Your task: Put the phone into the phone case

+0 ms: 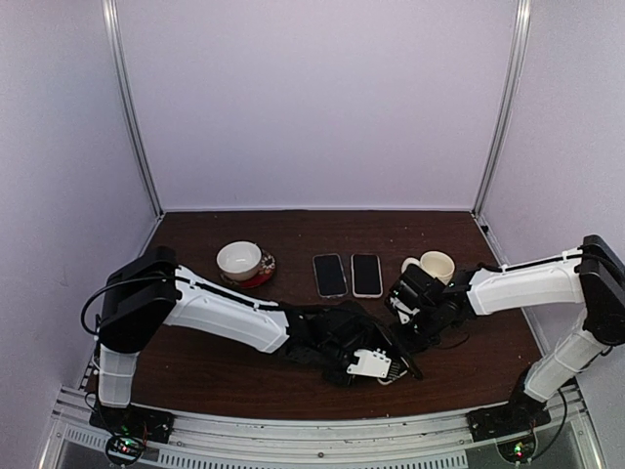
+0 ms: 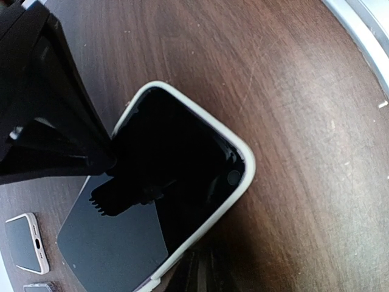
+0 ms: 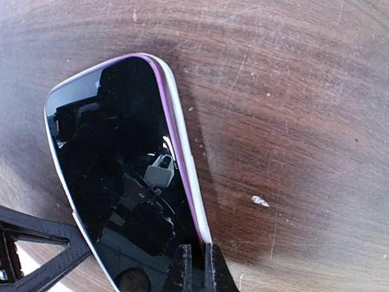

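The phone (image 3: pixel 115 152) has a glossy black screen and a purple rim, and it lies inside the white phone case (image 3: pixel 190 171) low over the brown table. My right gripper (image 3: pixel 196 268) is shut on one long edge, one finger on the screen and one outside the case. In the left wrist view the same phone (image 2: pixel 170 158) fills the case (image 2: pixel 206 226), and my left gripper (image 2: pixel 197 274) is shut on the case's rim. In the top view both grippers, left (image 1: pixel 391 363) and right (image 1: pixel 408 337), meet at the table's front centre.
Two other phones (image 1: pixel 330 276) (image 1: pixel 366 276) lie side by side at mid-table. A white cup on a red saucer (image 1: pixel 241 261) stands to their left, a cream mug (image 1: pixel 436 266) to their right. A metal rail (image 1: pixel 322 430) runs along the near edge.
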Robot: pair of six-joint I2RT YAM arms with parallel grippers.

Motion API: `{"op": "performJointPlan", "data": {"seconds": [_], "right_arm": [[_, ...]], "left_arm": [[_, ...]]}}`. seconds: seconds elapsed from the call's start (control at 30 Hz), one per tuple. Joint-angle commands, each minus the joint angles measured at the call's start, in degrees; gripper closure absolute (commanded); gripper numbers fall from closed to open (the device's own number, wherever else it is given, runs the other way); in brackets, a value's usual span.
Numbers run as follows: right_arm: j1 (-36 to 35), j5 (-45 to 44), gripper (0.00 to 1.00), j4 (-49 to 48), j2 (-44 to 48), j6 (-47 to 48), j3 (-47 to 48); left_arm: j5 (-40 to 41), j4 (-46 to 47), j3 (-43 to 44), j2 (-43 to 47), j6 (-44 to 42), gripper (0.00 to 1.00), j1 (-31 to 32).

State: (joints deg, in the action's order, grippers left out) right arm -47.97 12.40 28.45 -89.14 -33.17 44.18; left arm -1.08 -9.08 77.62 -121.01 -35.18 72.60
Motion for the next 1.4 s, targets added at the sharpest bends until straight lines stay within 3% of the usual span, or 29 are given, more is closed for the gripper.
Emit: {"op": "performJointPlan", "data": {"seconds": [0.0,0.13,0.3,0.43,0.6,0.77,0.87,1.1,1.23,1.37], "right_arm": [[-6.34,10.29,1.0,-6.46,-17.23,-3.65,-7.56],[-5.65,8.82,1.0,-1.01,-15.02,-1.51,-5.63],[-3.63,2.51,0.95,14.59,-7.62,5.03,5.77],[-0.87,0.31,0.89,19.62,-4.78,8.14,11.83],[0.74,0.79,0.84,18.75,-2.64,9.11,14.39],[2.26,2.05,0.72,13.43,-2.84,9.35,15.74],[4.08,3.49,0.63,9.35,-4.93,10.44,16.86],[5.95,4.75,0.75,9.55,-12.35,13.42,21.73],[5.78,5.68,0.87,8.63,-15.2,12.08,18.53],[4.75,-0.87,0.93,10.11,-18.9,10.75,15.48]], "left_arm": [[2.26,3.72,-0.63,-1.24,1.61,0.89,-2.4],[2.18,4.34,-2.52,-0.04,1.44,0.89,-3.1],[-1.01,4.82,-4.05,2.05,2.87,0.87,-3.22],[-3.53,5.2,-4.99,4.69,5.53,0.84,-3.8],[-9.36,4.8,-7.12,9.91,9.64,0.81,-5.81],[-17.13,3.22,-3.38,10.03,26.4,0.84,-14.7],[-17.34,1.26,-0.57,8.18,30.54,0.83,-16.89],[-14.0,-1.92,3.19,2.97,33.97,0.79,-16.94],[-13.06,-1.24,2.77,2.77,35.83,0.79,-16.93],[-11.81,-1.99,2.32,3.41,36.49,0.79,-16.91]]}}
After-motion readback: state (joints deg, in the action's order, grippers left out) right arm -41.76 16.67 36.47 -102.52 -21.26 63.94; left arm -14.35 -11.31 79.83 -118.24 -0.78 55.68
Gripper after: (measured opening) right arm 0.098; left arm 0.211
